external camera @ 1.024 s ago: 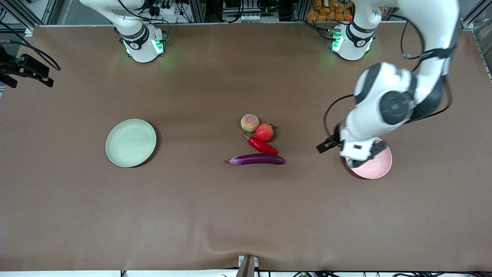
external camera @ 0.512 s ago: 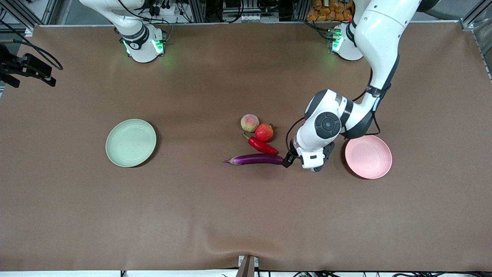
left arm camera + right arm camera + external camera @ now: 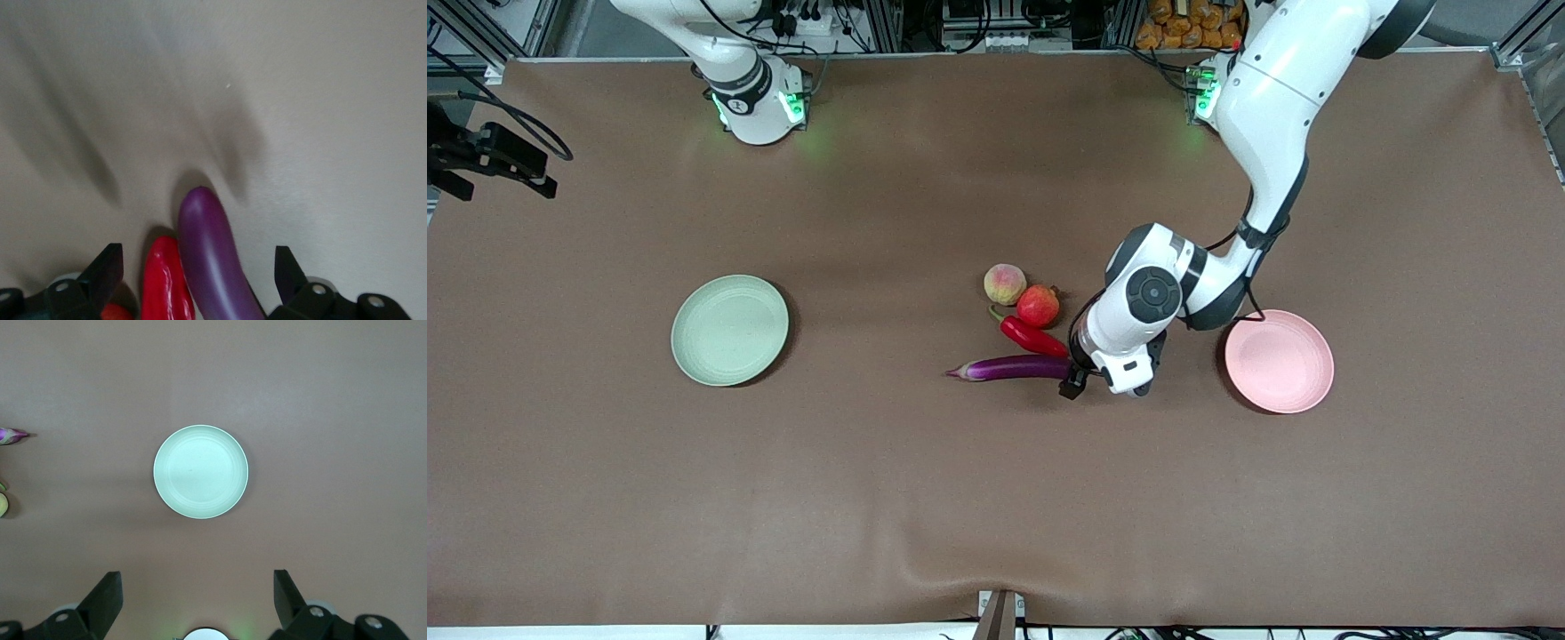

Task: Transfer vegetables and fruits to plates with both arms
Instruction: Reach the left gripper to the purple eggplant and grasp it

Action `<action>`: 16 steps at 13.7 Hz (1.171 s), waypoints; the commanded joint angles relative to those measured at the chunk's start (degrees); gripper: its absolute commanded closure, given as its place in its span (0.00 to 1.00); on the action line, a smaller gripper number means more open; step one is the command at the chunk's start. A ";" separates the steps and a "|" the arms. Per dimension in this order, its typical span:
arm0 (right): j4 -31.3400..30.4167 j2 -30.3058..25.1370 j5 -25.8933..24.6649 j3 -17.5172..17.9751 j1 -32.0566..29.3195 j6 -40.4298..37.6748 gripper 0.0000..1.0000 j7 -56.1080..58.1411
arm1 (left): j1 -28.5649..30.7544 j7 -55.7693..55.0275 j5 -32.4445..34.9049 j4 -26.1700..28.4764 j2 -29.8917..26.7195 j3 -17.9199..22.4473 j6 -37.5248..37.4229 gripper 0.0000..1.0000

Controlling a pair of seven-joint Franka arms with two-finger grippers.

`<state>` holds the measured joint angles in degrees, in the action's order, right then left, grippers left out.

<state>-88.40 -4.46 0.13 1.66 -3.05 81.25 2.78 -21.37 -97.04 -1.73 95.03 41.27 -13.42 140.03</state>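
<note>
Front view: your left gripper [image 3: 1073, 380] sits low at the blunt end of the eggplant [image 3: 1016, 367], coming in from the pink plate's [image 3: 1279, 362] end of the table.
Left gripper: fingers spread wide, nothing held; in the left wrist view the eggplant [image 3: 212, 260] and the chili [image 3: 166, 280] both lie between the two fingers [image 3: 101, 273].
Right gripper: seen from the front at the left edge; the right wrist view shows its fingers [image 3: 103, 595] wide apart and empty, high over the green plate [image 3: 201, 471]. That arm is waiting.
Produce: the four pieces cluster mid-table between the plates. The peach [image 3: 1005, 284] is farthest from the front camera, the pomegranate [image 3: 1038, 306] is touching or just beside it, the chili [image 3: 1034, 337] comes next, and the eggplant is nearest the camera.
Plates: green plate [image 3: 729, 330] toward the right arm's end, pink plate toward the left arm's end, both bare.
Risk, double catch: if you close now, you may pinch chili and eggplant together, since they lie just beside each other.
Risk, end grip: a hold this near the glossy tip could let the long eggplant droop or slip out when lifted.
Risk, shove: pushing further along could nudge the chili into the pomegranate and set the round fruit rolling.
Advice: I would shift toward the eggplant's middle and clear the chili before closing.
</note>
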 commanded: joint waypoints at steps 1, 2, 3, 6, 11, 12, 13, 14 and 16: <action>-0.28 -0.38 0.83 -0.17 0.15 -0.04 0.00 0.21 | -0.87 -1.74 0.77 -0.81 1.00 0.67 1.73 0.00; -0.28 -0.37 0.83 -0.17 0.15 0.05 0.00 0.21 | -0.78 -1.83 0.68 -0.81 1.26 0.67 3.04 0.03; -0.28 -0.37 0.83 -0.08 0.24 -0.13 0.00 0.13 | -0.87 -2.35 0.50 -0.81 1.79 0.67 4.45 0.06; -0.28 -0.37 0.83 -0.08 0.33 -0.48 0.00 0.12 | -0.96 -3.59 0.76 -0.81 2.93 0.67 6.57 0.14; -0.46 -0.46 0.83 -0.08 0.15 -2.41 0.00 0.21 | 0.00 -2.54 0.94 -1.08 3.20 0.59 6.48 0.77; -0.37 -0.46 0.83 -0.08 0.07 -2.59 0.00 0.21 | 0.27 -2.36 0.94 -1.17 3.11 0.59 6.48 1.00; -0.46 -0.46 0.83 -0.17 0.07 -2.59 0.00 0.21 | 0.36 -2.19 0.94 -1.25 3.11 0.59 6.48 1.00; -0.37 -0.46 0.83 -0.17 -0.02 -2.59 0.00 0.21 | 0.45 -2.01 0.94 -1.25 3.11 0.59 6.48 1.00; -0.37 -0.38 0.83 -0.17 -0.11 -2.50 0.00 0.30 | 0.71 -1.83 1.03 -1.34 2.32 0.59 6.31 1.00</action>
<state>-88.40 -4.37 0.20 1.67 -3.04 79.09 2.78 -20.83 -98.82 -1.73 94.33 43.94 -12.87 145.89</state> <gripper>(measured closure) 0.000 0.639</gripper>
